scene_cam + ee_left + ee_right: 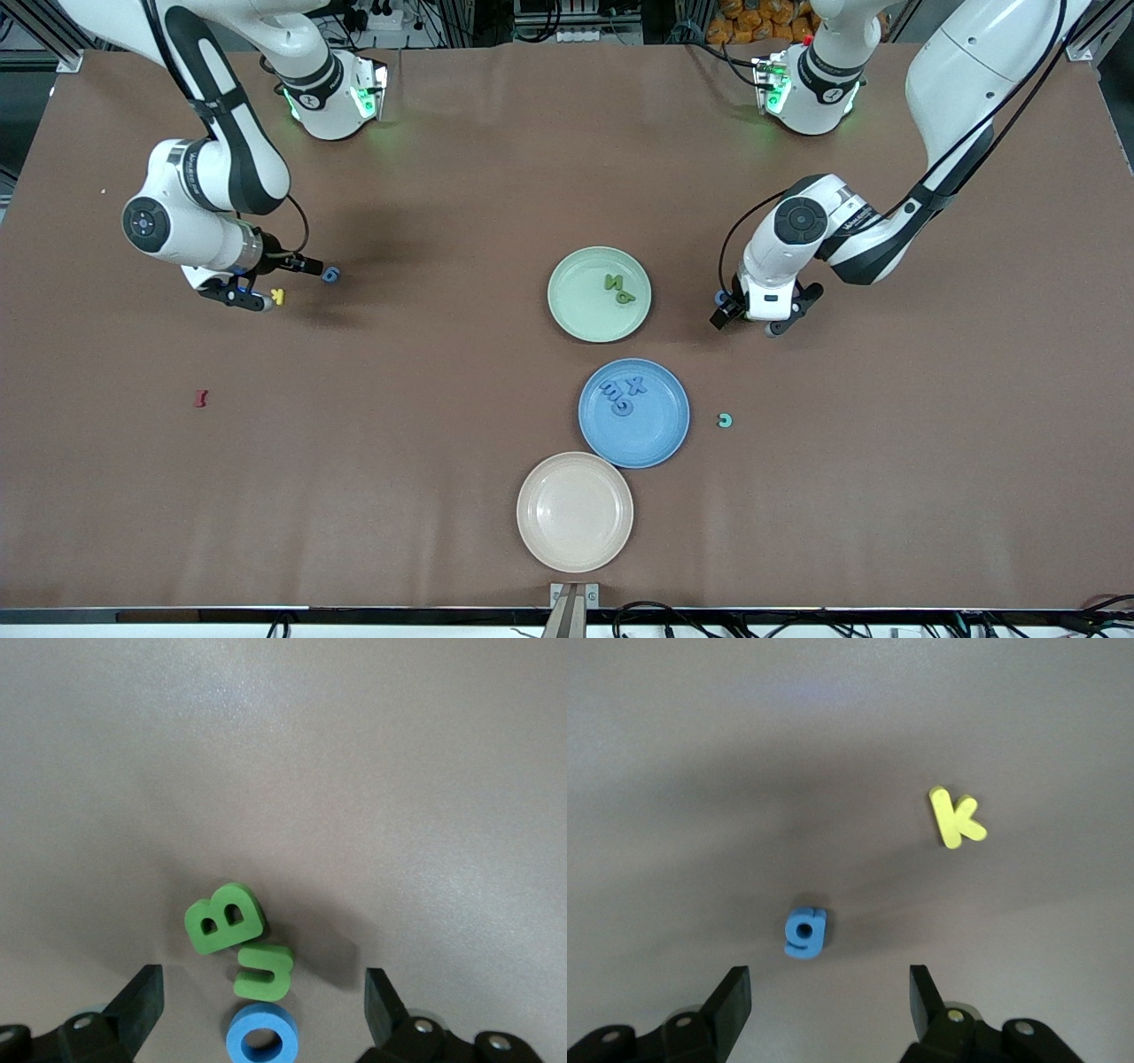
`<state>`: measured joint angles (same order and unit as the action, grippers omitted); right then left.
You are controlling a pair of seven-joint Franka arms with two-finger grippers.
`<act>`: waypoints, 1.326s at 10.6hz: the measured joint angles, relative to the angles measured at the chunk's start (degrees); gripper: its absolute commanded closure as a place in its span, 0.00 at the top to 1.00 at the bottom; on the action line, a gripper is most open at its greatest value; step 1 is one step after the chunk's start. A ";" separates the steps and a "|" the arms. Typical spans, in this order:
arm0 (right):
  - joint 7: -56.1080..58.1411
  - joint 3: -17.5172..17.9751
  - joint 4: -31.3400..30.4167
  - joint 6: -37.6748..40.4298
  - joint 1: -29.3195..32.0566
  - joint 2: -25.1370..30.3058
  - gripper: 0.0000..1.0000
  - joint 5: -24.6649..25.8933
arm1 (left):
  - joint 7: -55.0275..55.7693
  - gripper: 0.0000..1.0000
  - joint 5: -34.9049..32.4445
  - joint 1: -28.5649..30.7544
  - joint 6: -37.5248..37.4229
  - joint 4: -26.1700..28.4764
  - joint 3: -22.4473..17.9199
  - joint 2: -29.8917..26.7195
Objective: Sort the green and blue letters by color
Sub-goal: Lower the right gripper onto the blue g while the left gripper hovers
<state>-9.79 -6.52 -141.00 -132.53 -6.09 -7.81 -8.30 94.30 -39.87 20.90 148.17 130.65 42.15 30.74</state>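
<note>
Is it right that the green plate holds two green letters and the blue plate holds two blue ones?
Partly. The green plate does hold two green letters, but the blue plate holds three blue letters, not two, as the front view shows.

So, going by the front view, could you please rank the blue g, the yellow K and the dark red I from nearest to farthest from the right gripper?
Right gripper, open, low at the right arm's end of the table:
1. Yellow K, beside its fingers.
2. Blue g, close by toward the plates; nearly tied with K.
3. Dark red I, clearly farthest, nearer the front camera.
</note>
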 measured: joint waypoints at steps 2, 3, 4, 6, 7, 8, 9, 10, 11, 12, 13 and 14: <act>0.04 0.06 -0.05 -3.66 -0.60 -3.19 0.68 -1.90 | 0.00 1.00 0.00 0.00 0.00 0.09 0.03 0.01; 0.03 0.06 -0.05 -4.74 -0.95 -4.64 0.67 -2.10 | 0.00 1.00 0.00 0.00 0.00 0.12 0.04 0.01; 0.04 0.08 -0.05 -5.13 -1.15 -5.48 0.66 -2.16 | 0.00 1.00 0.00 0.00 0.00 0.13 0.04 0.01; 0.26 0.12 -0.04 -5.20 -1.18 -6.12 0.65 -2.80 | 0.00 1.00 0.00 0.02 0.02 0.13 0.04 0.01; 0.65 0.15 -0.04 -5.20 -1.18 -6.23 0.65 -3.72 | 0.00 1.00 0.00 0.03 0.03 0.13 0.04 0.02; 1.87 0.18 -0.04 -5.19 -1.19 -6.33 0.65 -5.23 | 0.00 1.00 0.00 0.03 0.05 0.13 0.04 0.03; 3.41 0.22 -0.05 -5.08 -1.22 -6.46 0.65 -7.05 | 0.00 1.00 0.00 0.04 0.10 0.08 0.04 0.07; 4.45 0.22 -0.05 -5.06 -1.22 -6.63 0.63 -7.97 | 0.00 1.00 0.00 0.04 0.12 0.00 0.04 0.18; 4.99 0.22 -0.05 -5.06 -1.22 -6.86 0.58 -8.45 | 0.00 1.00 0.00 0.04 0.14 -0.07 0.04 0.36; 5.53 0.22 -0.05 -5.06 -1.23 -7.10 0.54 -8.55 | 0.00 1.00 0.00 0.04 0.15 -0.09 0.03 0.58; 6.12 0.22 -0.05 -5.06 -1.23 -7.32 0.49 -8.57 | 0.00 1.00 0.00 0.04 0.22 -0.19 0.03 0.80; 6.48 0.22 -0.05 -5.07 -1.24 -7.57 0.42 -8.59 | 0.00 1.00 0.00 0.04 0.28 -0.46 0.03 1.01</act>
<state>-3.31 -6.31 -141.05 -137.60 -7.33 -15.38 -16.88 94.30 -39.87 20.94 148.45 130.18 42.18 31.74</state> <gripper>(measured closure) 0.410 0.000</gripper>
